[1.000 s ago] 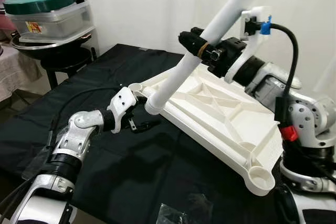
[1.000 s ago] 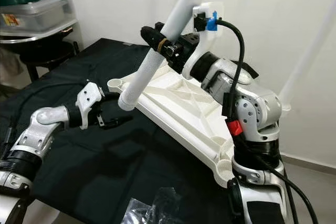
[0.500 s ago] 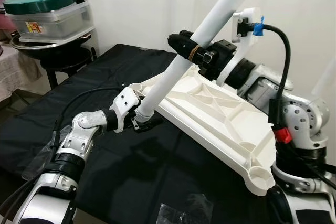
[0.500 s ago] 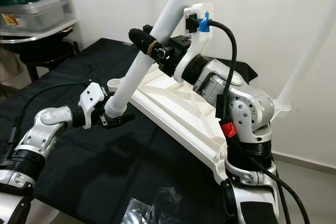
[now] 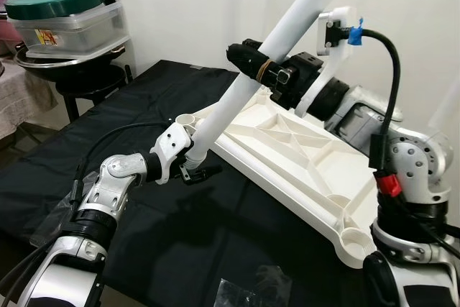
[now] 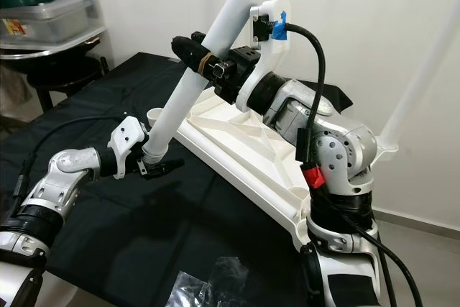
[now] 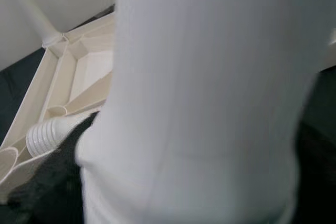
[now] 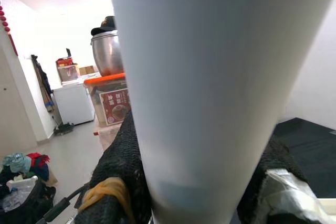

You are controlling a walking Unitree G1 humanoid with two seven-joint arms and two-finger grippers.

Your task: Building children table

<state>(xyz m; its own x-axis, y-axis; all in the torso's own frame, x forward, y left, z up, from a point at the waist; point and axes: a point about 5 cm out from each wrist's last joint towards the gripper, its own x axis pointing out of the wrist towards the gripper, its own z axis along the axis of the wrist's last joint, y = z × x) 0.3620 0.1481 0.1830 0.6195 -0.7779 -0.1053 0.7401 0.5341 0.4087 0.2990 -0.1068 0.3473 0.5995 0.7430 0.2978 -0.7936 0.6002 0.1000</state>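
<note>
A white table top lies underside up on the black cloth, with a round socket at its far left corner. A long white table leg slants down across it. My right gripper is shut on the leg's middle, high above the top. The leg's lower ribbed end hangs just in front of the corner socket. My left gripper is shut on that end, with the leg close between its fingers in the left wrist view.
Another white leg stands upright from the top's far right corner. Stacked containers with a green lid sit on a stool at the back left. A clear plastic bag lies at the cloth's front edge. A white wall is behind.
My right gripper swung the leg leftward, bringing its lower end from beside the left gripper to between its fingers. The left gripper, open a second ago, has shut on that end.
</note>
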